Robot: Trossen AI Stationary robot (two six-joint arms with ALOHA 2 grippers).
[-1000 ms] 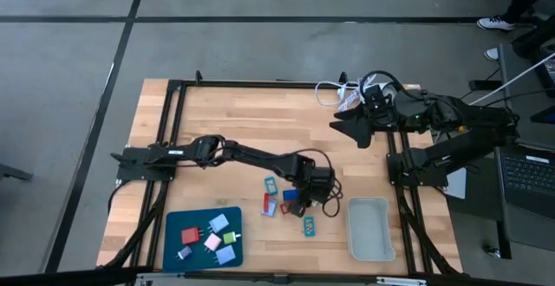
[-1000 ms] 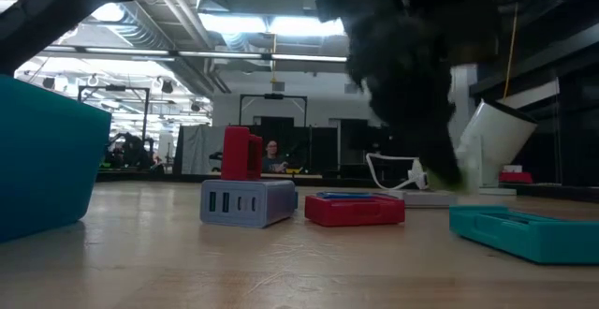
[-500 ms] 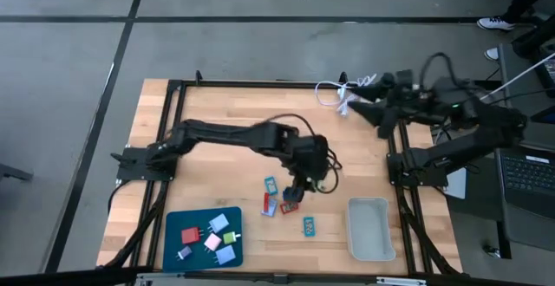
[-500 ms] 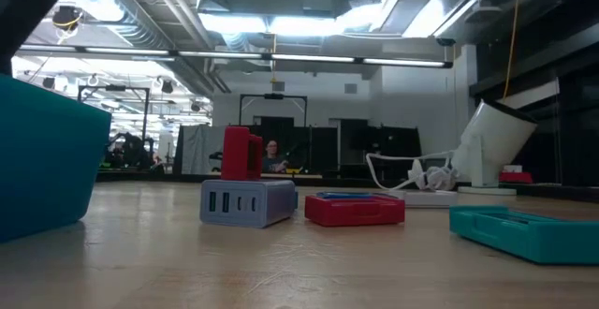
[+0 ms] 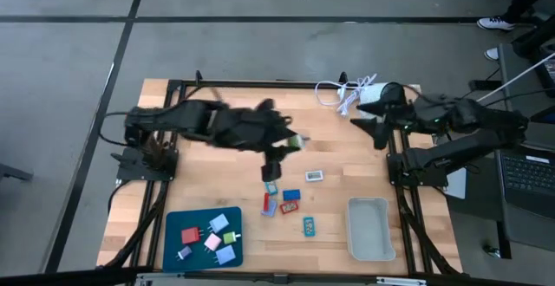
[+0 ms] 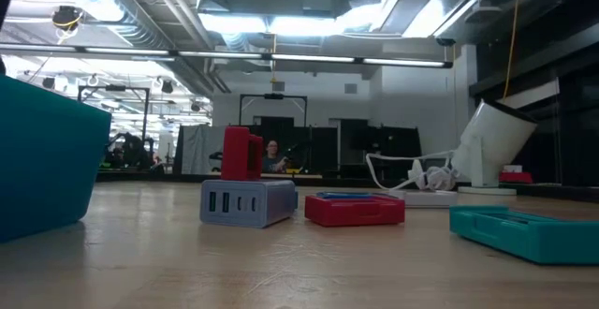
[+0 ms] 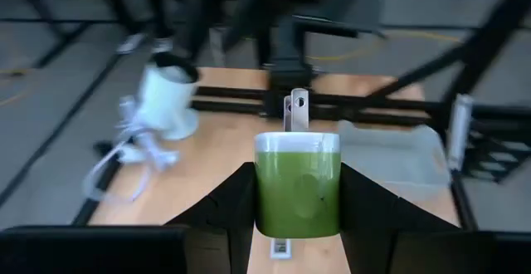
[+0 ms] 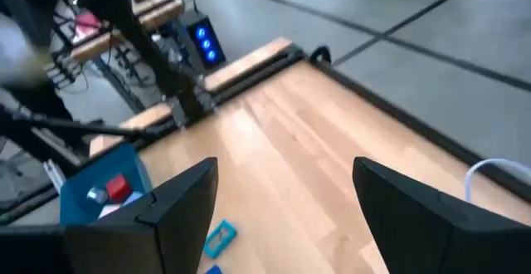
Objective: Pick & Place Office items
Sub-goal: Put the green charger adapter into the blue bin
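From above, the left arm is reaching across the middle of the wooden table [image 5: 217,160], and its left gripper [image 5: 295,140] is hanging over the boards, pinching a small green-and-white plug-shaped block [image 5: 297,139]. A few little flat coloured office pieces [image 5: 290,196] are lying loose just below it, plus a white one [image 5: 315,175] beside them. More are sitting on the dark blue flat tray [image 5: 173,234] near the front edge, and a pale grey rectangular bin [image 5: 371,228] is sitting well to the right of those. The right gripper [image 5: 375,127] is waiting near the far right edge, next to the white lamp with its cord [image 5: 347,91].

At table level, a grey block with a red piece on top [image 6: 248,201], a flat red piece [image 6: 355,209] and a teal one [image 6: 524,232] are resting on the wood.

The left wrist camera is looking straight at the green block [image 7: 297,183], clamped between both dark fingers [image 7: 226,207], metal prongs pointing away.

On the right wrist camera the fingers [image 8: 178,195] are spread wide apart with nothing between them.
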